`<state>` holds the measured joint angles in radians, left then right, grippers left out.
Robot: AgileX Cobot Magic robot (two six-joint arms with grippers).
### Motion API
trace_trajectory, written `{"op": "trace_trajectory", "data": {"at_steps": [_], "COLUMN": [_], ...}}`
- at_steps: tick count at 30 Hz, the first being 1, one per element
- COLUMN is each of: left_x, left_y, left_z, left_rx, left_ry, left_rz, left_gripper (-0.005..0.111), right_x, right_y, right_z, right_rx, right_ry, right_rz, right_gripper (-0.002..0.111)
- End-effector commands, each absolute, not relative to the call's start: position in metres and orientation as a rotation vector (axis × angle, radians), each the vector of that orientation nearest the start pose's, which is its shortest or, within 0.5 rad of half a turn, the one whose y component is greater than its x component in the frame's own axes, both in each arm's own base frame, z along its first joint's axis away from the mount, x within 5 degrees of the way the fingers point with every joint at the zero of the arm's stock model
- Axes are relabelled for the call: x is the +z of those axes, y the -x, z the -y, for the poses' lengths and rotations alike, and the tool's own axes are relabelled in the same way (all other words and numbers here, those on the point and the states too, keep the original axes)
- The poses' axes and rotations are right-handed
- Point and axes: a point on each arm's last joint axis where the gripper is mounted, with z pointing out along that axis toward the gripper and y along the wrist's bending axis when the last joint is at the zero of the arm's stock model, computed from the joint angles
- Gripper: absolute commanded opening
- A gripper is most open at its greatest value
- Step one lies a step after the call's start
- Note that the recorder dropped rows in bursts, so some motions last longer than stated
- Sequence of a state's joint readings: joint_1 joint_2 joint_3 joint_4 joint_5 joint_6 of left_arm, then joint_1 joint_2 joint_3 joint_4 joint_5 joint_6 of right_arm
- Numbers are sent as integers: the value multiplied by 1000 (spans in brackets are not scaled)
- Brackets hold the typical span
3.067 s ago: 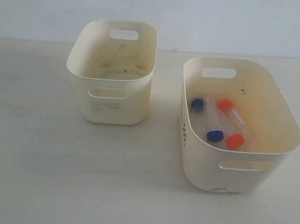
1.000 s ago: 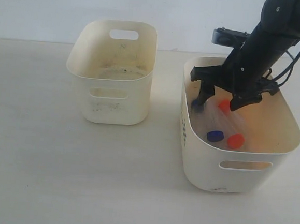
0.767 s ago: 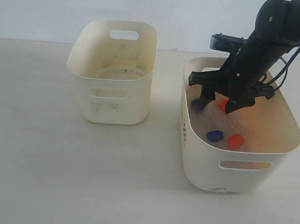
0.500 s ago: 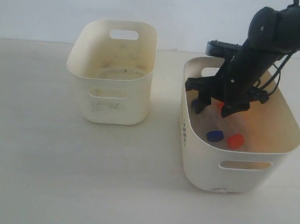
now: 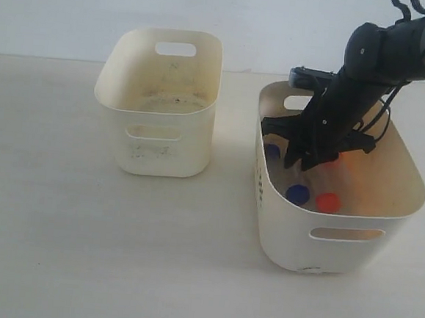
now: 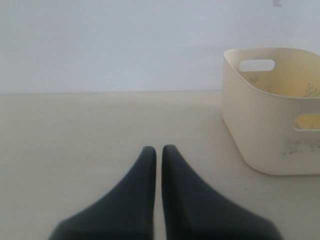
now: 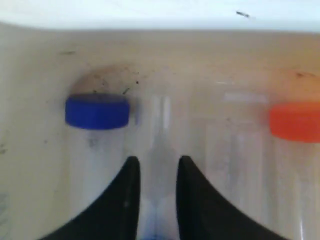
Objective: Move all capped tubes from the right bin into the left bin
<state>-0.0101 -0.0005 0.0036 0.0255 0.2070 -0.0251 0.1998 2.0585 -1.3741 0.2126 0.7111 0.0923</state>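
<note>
**Reference: the right bin [image 5: 323, 249].**

1. Near wall. Just behind this wall, on the bin floor, lie two of the capped tubes [image 5: 296, 194]. One has a blue cap and the other an orange cap [image 5: 328, 202], and both caps point toward the near wall.

2. Centre. The right gripper [image 5: 301, 157] is below the rim, its arm entering over the far wall.
   - In the right wrist view its fingers [image 7: 131, 200] stand narrowly apart astride the body of a clear tube [image 7: 159, 145].
   - Whether the pads press on the tube cannot be told.
   - Straddling the body crosswise is judged a grasp posture, because a round tube cannot then roll out sideways.
   - A blue-capped tube [image 7: 97, 111] and an orange-capped tube [image 7: 295, 121] lie just beside the straddled one, one on each side.

3. Clearance. In the exterior view the gripper works near the bin's left side wall.
   - The neighbouring tubes leave little room beside the fingers.
   - A straight vertical lift past the rim is advised before any sideways travel.

4. Beyond the bin. The left bin [image 5: 154, 154] stands well apart, left of the right bin and slightly farther back. Open table [image 5: 80, 252] lies between them, and no tube shows inside the left bin.

5. Idle arm. The left gripper [image 6: 155, 148] has its fingers together and holds nothing. It hangs over the table and does not appear in the exterior view.
</note>
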Motion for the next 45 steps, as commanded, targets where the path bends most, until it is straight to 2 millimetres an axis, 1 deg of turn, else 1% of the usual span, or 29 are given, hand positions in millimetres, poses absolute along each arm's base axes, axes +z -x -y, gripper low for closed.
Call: {"op": "trace_trajectory", "data": {"at_steps": [1, 3, 8, 12, 13, 15, 18, 19, 20, 22, 24, 27, 38, 40, 43, 44, 45], "left_x": [195, 195, 195, 195, 195, 195, 195, 195, 195, 195, 195, 195, 195, 195, 195, 195, 195], "left_y": [-56, -56, -56, -56, -56, -56, -56, -56, -56, -56, -56, -56, -56, -56, -56, -56, -56], "left_z": [0, 0, 0, 0, 0, 0, 0, 0, 0, 0, 0, 0, 0, 0, 0, 0, 0], "left_rx": [-16, -16, -16, -16, -16, -16, -16, -16, -16, -16, -16, -16, -16, -16, -16, -16, -16], "left_ry": [8, 8, 8, 8, 8, 8, 8, 8, 8, 8, 8, 8, 8, 8, 8, 8, 8], "left_rz": [-1686, -1686, -1686, -1686, -1686, -1686, -1686, -1686, -1686, -1686, -1686, -1686, -1686, -1686, -1686, -1686, -1686], "left_gripper": [4, 4, 4, 4, 4, 4, 4, 4, 4, 4, 4, 4, 4, 4, 4, 4, 4], "right_x": [141, 144, 165, 178, 179, 179, 179, 179, 178, 178, 177, 177, 177, 177, 177, 177, 177], "right_y": [-396, -395, -394, -393, -392, -391, -391, -391, -390, -389, -389, -388, -388, -388, -388, -388, -388], "right_z": [-93, -93, -93, -92, -91, -91, -90, -89, -88, -85, -83, -83, -82, -82, -84, -85, -86], "right_rx": [261, 263, 272, 235, 223, 206, 196, 180, 158, 114, 78, 77, 69, 79, 110, 126, 140], "right_ry": [-24, -22, -16, 27, 39, 56, 39, 24, 12, 3, 11, 7, -16, -24, -46, -57, -69], "right_rz": [-2937, -2932, -2876, -2837, -2835, -2845, -2855, -2858, -2867, -2877, -2883, -2889, -2894, -2896, -2891, -2890, -2892], "right_gripper": [0, 0, 0, 1, 4, 16, 46, 52, 55, 52, 45, 38, 38, 41, 54, 62, 63]}}
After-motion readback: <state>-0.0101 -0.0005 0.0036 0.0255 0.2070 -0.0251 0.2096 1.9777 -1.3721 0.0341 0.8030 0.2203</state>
